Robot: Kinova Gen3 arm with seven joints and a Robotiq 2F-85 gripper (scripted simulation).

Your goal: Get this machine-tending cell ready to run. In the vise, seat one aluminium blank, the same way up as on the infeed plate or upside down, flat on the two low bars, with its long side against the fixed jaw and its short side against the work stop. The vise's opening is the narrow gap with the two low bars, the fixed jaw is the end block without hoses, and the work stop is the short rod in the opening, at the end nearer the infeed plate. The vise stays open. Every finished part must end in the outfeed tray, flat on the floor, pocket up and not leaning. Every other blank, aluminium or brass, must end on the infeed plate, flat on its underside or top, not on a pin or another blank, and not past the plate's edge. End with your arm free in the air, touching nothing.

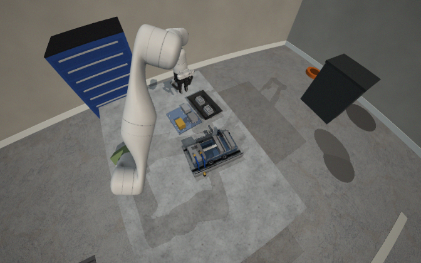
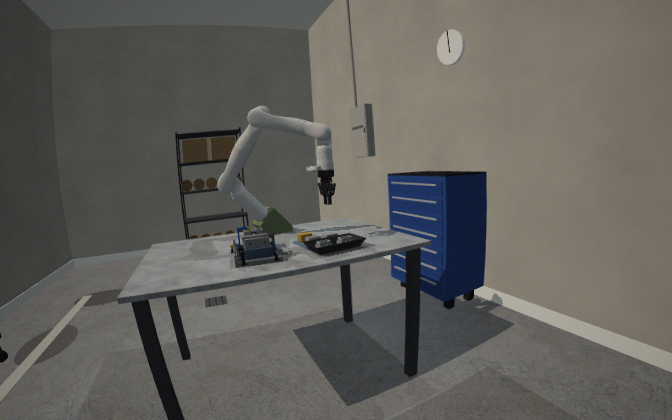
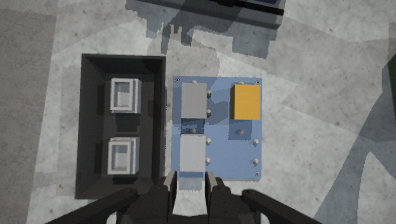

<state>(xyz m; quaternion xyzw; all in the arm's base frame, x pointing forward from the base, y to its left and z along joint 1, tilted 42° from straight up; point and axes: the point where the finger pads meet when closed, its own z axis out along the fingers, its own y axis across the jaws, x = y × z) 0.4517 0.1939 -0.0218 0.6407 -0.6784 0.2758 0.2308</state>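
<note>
Aluminium blank [image 3: 192, 153] on infeed plate [image 3: 235, 162] targeted; fingers part open, empty, high above; descend, then grip.

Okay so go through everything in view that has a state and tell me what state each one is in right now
Black two-finger hand: open, holding nothing, high above the table.
Blue steel vise: open, no blank seen in its gap.
Two grey pocketed finished parts: flat in the black outfeed tray, pocket up.
Two grey aluminium blanks: flat on the blue infeed plate.
Yellow brass blank: flat on the infeed plate.
Blue drawer cabinet: drawers shut.
</note>
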